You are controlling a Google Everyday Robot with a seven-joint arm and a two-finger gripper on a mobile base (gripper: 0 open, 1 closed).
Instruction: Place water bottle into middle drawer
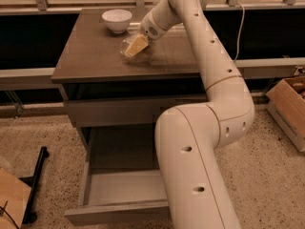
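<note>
The water bottle [134,46], clear plastic, lies tilted on the dark cabinet top [95,56], slightly left of centre. My gripper [142,38] comes down from the upper right and is right at the bottle's upper end, touching or enclosing it. The middle drawer [123,188] is pulled out wide below the cabinet, with a pale grey inner floor and nothing in it. My large white arm [200,142] stands in front of the drawer's right part and hides it.
A white bowl [116,20] stands at the back of the cabinet top, left of the bottle. The top drawer [128,111] shows only a flat shut front. A cardboard box [290,109] is on the floor at right, a black stand [35,180] at left.
</note>
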